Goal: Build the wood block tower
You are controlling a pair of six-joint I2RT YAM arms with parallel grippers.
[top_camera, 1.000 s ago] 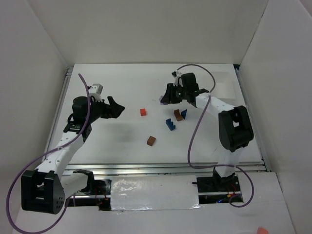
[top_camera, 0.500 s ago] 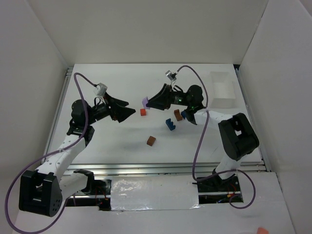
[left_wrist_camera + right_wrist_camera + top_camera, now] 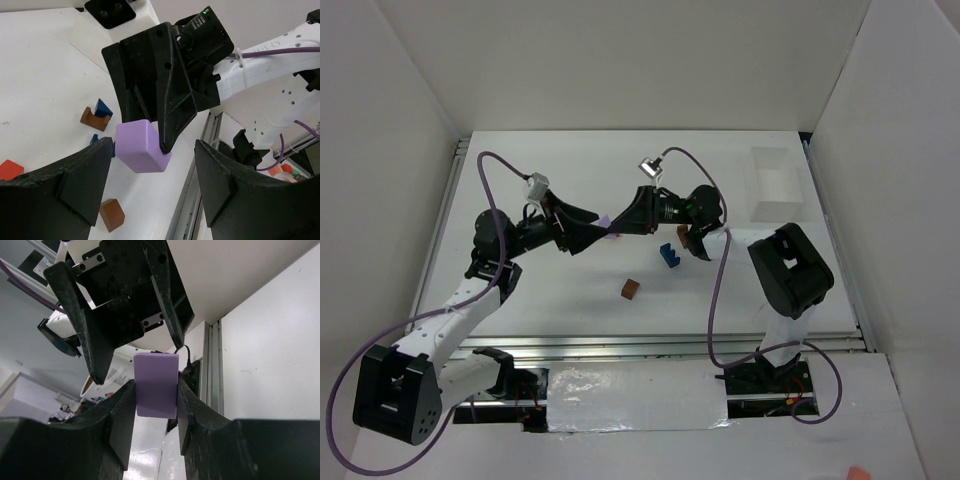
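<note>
My right gripper (image 3: 616, 226) is shut on a pale purple block (image 3: 608, 222) and holds it in the air over the table's middle left. In the right wrist view the block (image 3: 156, 384) sits clamped between both fingers. My left gripper (image 3: 594, 232) is open and faces it, with its fingertips either side of the block (image 3: 140, 147) and apart from it. On the table lie a brown block (image 3: 631, 289), a blue block (image 3: 668, 255), and a brown arch (image 3: 93, 119) with a blue wedge (image 3: 103, 107). A red block (image 3: 9, 169) shows in the left wrist view.
A clear plastic tray (image 3: 775, 185) stands at the back right. White walls enclose the table on three sides. A metal rail (image 3: 650, 343) runs along the near edge. Purple cables loop off both arms.
My right gripper has swung left carrying the purple block, away from the arch and wedge. My left gripper has moved right to meet it, and the two now face tip to tip.
</note>
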